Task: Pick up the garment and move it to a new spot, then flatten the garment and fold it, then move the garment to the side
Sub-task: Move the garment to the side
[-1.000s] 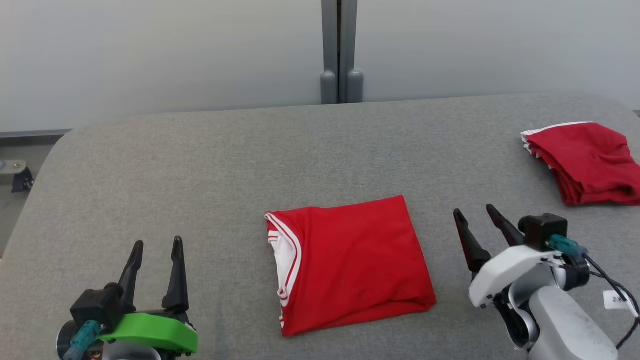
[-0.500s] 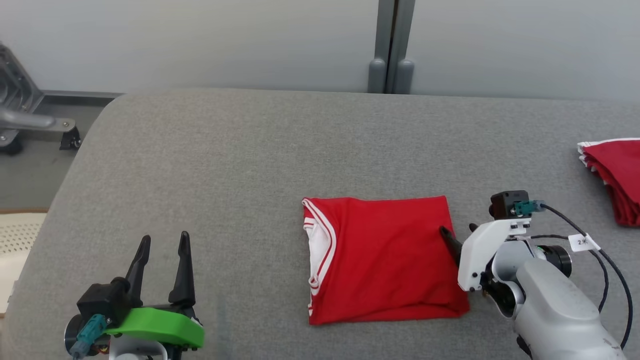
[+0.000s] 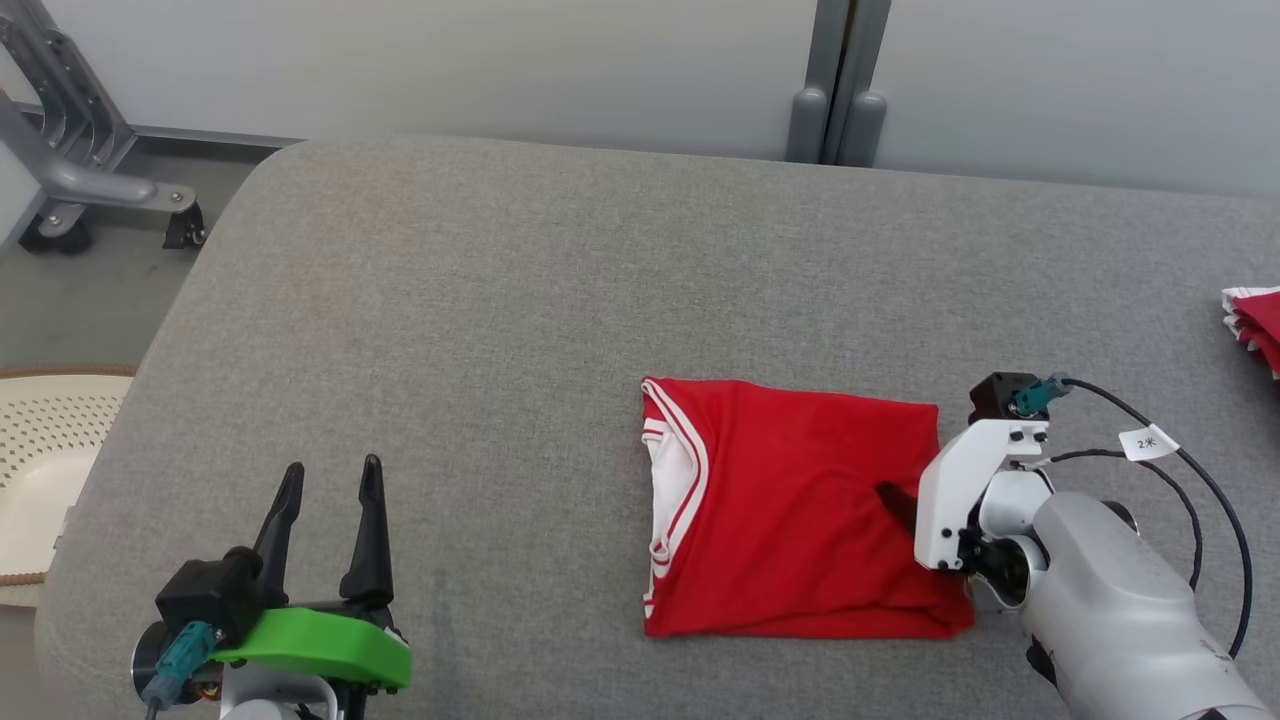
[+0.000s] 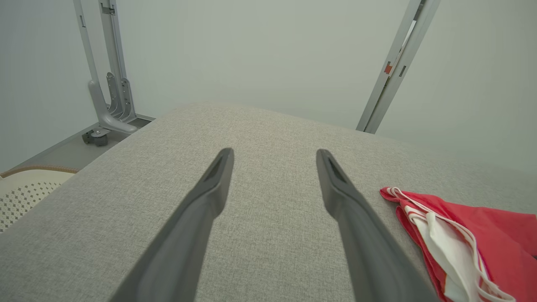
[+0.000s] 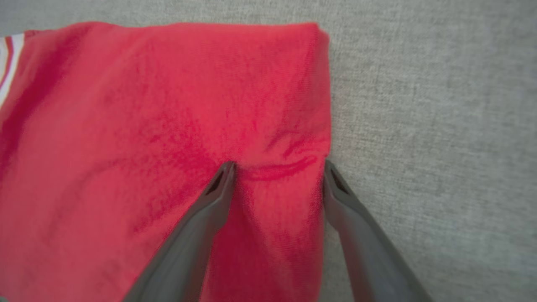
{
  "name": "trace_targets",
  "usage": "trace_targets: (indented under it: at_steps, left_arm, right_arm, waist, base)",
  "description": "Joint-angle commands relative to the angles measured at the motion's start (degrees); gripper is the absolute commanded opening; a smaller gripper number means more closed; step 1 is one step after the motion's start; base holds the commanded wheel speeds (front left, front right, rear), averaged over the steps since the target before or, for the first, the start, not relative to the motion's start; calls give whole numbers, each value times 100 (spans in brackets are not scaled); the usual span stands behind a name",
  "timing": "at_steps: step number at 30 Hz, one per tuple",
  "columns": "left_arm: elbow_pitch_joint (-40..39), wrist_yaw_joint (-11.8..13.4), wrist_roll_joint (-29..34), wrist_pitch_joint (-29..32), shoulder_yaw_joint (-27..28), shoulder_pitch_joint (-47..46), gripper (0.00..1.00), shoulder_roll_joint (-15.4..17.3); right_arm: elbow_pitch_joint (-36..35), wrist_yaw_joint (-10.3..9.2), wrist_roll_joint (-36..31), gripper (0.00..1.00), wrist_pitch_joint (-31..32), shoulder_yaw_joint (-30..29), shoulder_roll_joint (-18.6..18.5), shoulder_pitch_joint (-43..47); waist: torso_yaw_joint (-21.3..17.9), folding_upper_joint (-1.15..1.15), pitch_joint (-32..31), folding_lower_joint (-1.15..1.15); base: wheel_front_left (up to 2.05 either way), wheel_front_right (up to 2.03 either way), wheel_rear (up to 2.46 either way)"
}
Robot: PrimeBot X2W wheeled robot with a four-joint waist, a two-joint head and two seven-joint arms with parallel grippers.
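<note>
**Folded red top near the front edge, right pincer spread across its side**

The garment (image 3: 800, 510) lies flat on the grey cloth-covered bench (image 3: 500, 300), folded into a rough rectangle. It sits close to the near edge and to the right of the middle. It is bright red, and its white-striped neckline, with a patch of white lining showing, is turned toward the bench's left end.

The right gripper (image 5: 279, 164) is down at the garment's right-hand side, pointing in from the right. Its two dark fingers stand wide apart. One tip presses on the red cloth a little way in from the edge. The other tip sits right at that edge, where cloth meets bench. A short crease runs in the fabric between the tips. The jaws have not closed on anything, so the cloth lies under them rather than being pinched. A black cable (image 3: 1215, 500) with a small white tag (image 3: 1148, 441) loops off the wrist.

The left gripper (image 3: 332, 465) is held above the near left corner of the bench, well apart from the garment. Its fingers are spread just as wide, with only bare grey fabric between them.

At the right edge of the bench lies a second red bundle (image 3: 1255, 325) with white trim, only partly in sight. Off the left end, on the floor, are a cream perforated basket (image 3: 50, 450) and a grey metal frame (image 3: 80, 170) on castors. A grey post (image 3: 838, 90) stands against the pale wall (image 3: 450, 60) behind the far edge.
</note>
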Motion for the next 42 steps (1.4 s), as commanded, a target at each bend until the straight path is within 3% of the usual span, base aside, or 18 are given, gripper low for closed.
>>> trace_targets:
  at_steps: [1,2,3,4,16,32,42]
  left_arm:
    - [4,-3,-50,3,20,-103,100,19]
    - [9,-3,-48,4,19,-101,100,27]
    - [14,-3,-50,3,18,-99,100,37]
    - [17,-3,-52,4,15,-104,100,44]
    - [-38,-3,-28,3,-155,-128,100,88]
    - [-10,-3,-74,3,-640,-288,100,63]
    - [22,-3,-79,4,-941,-398,100,40]
  right_arm:
    - [220,-13,37,55,136,48,64,210]
    - [201,-12,47,38,106,66,78,197]
    - [119,-11,77,15,-6,80,92,174]
    - [54,-11,97,0,-102,85,88,145]
    - [-267,-12,220,0,-1062,111,-202,-315]
    - [-359,-11,466,0,-1517,99,-426,-282]
    - [-671,-11,646,0,-1599,160,-503,-149]
  waist:
    - [-16,0,-6,0]
    - [-30,0,-12,0]
    - [-53,0,-18,0]
    - [-77,0,-26,0]
    - [-826,0,-152,0]
    - [-2408,0,-104,0]
    - [-2876,0,-7,0]
  base:
    - [0,0,0]
    - [0,0,0]
    - [0,0,0]
    - [0,0,0]
    - [0,0,0]
    - [0,0,0]
    - [0,0,0]
